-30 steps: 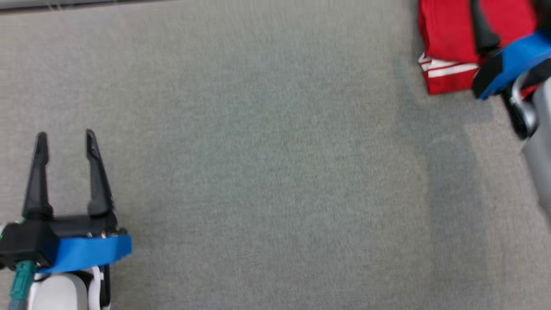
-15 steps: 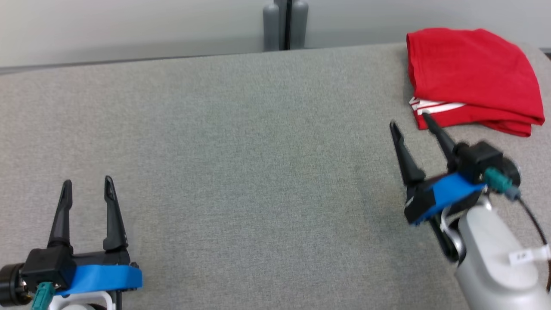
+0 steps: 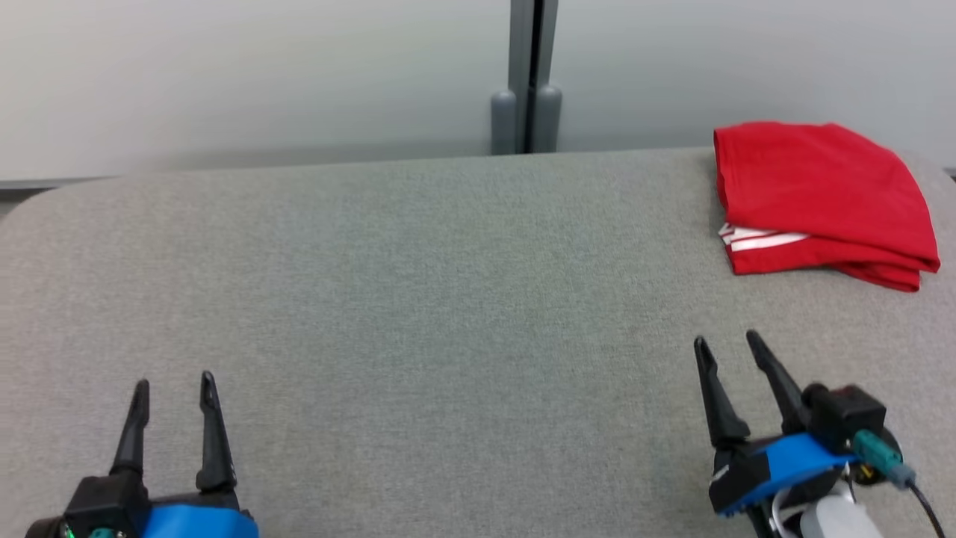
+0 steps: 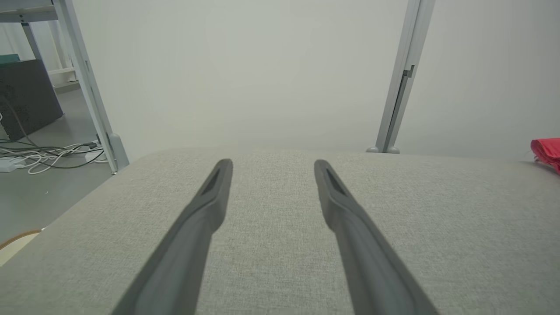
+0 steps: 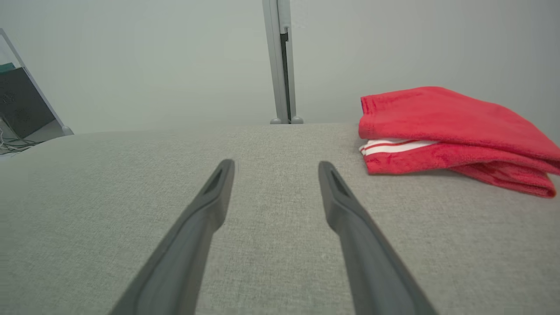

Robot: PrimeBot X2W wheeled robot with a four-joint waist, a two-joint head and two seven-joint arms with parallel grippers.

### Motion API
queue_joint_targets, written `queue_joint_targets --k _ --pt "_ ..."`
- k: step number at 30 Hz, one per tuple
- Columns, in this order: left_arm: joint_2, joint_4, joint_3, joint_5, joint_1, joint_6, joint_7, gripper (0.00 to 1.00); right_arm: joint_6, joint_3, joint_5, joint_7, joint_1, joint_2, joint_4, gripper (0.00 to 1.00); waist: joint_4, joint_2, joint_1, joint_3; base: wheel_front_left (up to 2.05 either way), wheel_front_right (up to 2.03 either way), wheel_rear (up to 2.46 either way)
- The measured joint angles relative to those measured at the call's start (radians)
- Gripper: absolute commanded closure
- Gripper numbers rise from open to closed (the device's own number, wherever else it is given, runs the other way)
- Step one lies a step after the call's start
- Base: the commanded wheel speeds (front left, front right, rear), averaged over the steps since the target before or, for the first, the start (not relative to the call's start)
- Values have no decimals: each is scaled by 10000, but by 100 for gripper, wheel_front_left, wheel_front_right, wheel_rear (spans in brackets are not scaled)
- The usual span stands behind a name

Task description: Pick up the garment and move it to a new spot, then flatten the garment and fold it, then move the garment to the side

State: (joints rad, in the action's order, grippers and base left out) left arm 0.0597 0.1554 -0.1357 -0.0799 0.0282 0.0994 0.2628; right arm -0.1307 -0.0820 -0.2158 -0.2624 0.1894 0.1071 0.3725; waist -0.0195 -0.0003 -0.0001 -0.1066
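A folded red garment [image 3: 818,198] with white stripes at one edge lies at the far right of the grey table [image 3: 448,299]. It also appears at the right in the right wrist view [image 5: 446,131], and its corner peeks in at the right edge of the left wrist view [image 4: 547,151]. My right gripper [image 3: 727,345] hovers open at the lower right, well short of the garment, holding nothing. My left gripper [image 3: 174,384] stands open at the lower left, far from the garment, with nothing between its fingers.
A pale partition wall with a grey post [image 3: 529,75] stands behind the table's far edge. Past the table's left end, the left wrist view shows floor with cables [image 4: 43,153] and a dark cabinet [image 4: 26,98].
My right gripper drew back toward the near edge. The head camera tilted up, so the whole picture shifted down. The garment rests folded where it was.
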Motion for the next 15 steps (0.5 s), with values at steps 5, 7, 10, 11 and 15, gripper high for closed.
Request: queue_joint_targets --k 5,7,10,11,15 --pt "-27 314 105 8 318 69 0 0 0 334 150 0 -852 -209 -307 0 225 1 0 502 0 0 0" --pt "-35 437 134 8 379 77 0 0 0 479 165 0 -1142 -280 -382 0 278 0 0 678 0 0 0" --pt "-42 589 161 12 560 100 0 0 0 600 217 0 -1481 -362 -439 0 325 1 0 920 0 0 0" --pt "-42 621 180 15 604 102 0 0 0 629 219 2 -1587 -376 -445 0 327 1 -1 986 0 0 0" --pt "-59 719 238 4 709 150 0 0 0 723 265 0 -1850 -426 -497 0 317 3 0 1133 0 0 0"
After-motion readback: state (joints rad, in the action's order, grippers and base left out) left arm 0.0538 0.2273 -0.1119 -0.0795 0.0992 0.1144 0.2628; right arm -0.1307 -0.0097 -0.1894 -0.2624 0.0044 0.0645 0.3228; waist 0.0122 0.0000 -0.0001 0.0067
